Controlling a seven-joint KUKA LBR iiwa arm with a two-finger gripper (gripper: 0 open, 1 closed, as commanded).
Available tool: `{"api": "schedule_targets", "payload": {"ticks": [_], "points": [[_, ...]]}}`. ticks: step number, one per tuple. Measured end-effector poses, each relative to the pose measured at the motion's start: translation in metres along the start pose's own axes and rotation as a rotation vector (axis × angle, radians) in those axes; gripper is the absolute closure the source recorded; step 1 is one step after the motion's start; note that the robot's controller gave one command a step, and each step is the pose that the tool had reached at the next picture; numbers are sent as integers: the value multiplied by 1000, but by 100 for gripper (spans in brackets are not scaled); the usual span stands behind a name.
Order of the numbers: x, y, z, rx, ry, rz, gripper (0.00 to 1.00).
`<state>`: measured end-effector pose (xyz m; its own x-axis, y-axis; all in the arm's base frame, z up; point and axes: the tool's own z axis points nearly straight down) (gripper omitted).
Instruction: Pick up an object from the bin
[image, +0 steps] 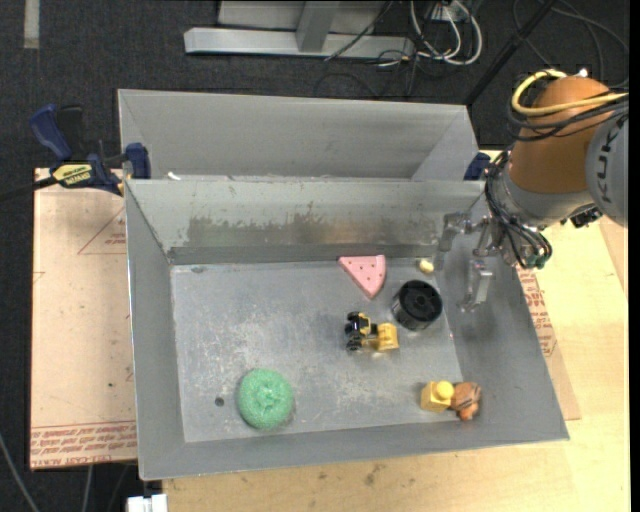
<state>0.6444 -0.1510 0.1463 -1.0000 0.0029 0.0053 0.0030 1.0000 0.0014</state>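
Observation:
My gripper hangs over the bin's right slope, open, with nothing between its fingers. Just left of it lies a small cream bead. A black round cap sits below and to the left of the gripper on the bin floor. A pink triangular wedge lies further left, near the back wall. Left of the cap stands a small yellow and black toy vehicle.
A yellow and orange toy lies near the front right corner. A green round scrubber sits at the front left. The arm with its orange cover reaches in over the right rim.

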Motion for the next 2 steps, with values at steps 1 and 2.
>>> {"api": "schedule_targets", "payload": {"ticks": [1,2], "points": [[-2,0,-5,2,-8,-2,0],[8,19,52,3,-12,-70,0]]}}
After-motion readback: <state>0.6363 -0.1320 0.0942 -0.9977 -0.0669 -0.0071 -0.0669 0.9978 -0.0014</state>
